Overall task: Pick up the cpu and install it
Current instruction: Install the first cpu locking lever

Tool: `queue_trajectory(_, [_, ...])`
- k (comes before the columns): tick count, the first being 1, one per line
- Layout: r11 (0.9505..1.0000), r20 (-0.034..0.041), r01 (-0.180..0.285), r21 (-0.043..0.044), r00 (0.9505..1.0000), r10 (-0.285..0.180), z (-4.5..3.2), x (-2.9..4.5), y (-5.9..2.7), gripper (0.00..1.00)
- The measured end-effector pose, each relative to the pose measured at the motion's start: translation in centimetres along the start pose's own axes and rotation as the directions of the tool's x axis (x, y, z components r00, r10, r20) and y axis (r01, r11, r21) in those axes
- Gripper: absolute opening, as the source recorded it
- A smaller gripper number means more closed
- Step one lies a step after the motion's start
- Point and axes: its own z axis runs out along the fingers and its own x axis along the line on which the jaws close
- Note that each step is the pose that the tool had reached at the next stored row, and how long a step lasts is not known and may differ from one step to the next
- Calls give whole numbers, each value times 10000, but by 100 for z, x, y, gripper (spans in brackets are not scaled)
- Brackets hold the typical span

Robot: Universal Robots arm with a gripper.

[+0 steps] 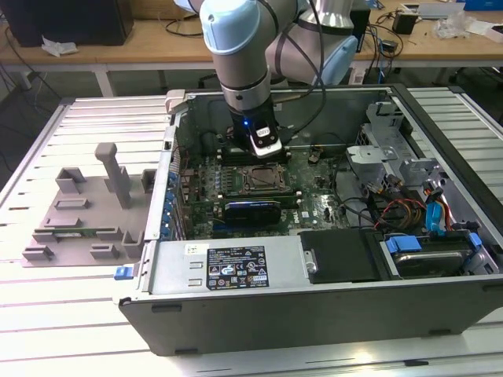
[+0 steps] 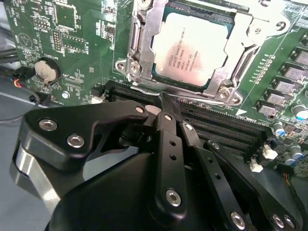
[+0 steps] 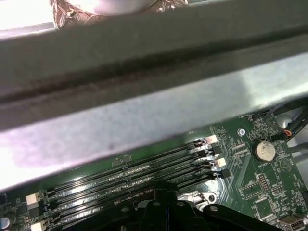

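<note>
My tool [image 2: 166, 103], fingers pressed together and empty, hovers beside the cpu [image 2: 190, 48] already seated in its socket; installation looks finished.

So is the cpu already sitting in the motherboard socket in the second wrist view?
Yes, the cpu lies flat inside the socket's metal frame, with the gripper beside it over the memory slots.

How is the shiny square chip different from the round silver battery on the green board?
The cpu is square and sits inside a metal socket frame; the coin battery is round, in a black holder. The cpu looks much bigger and has print on top. Both are flat, silvery and lie on the motherboard.
</note>
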Motion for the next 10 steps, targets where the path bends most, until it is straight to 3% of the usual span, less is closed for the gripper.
queue_trajectory(3, [10000, 14, 9, 52, 10000, -9, -42, -5, 10, 11])
queue_trajectory(5, [9999, 57, 26, 131, 10000, -27, -46, -6, 11, 11])
queue_trajectory(7, [9999, 246, 63, 156, 9997, -67, -47, -4, 10, 11])
queue_trajectory(8, [9999, 486, 102, 89, 9988, -107, -45, -2, 9, 11])
queue_trajectory(9, [9999, 611, 109, 51, 9981, -112, -42, 1, 8, 11])
queue_trajectory(10, [10000, 639, 52, 56, 9979, -56, -39, 5, 7, 11])
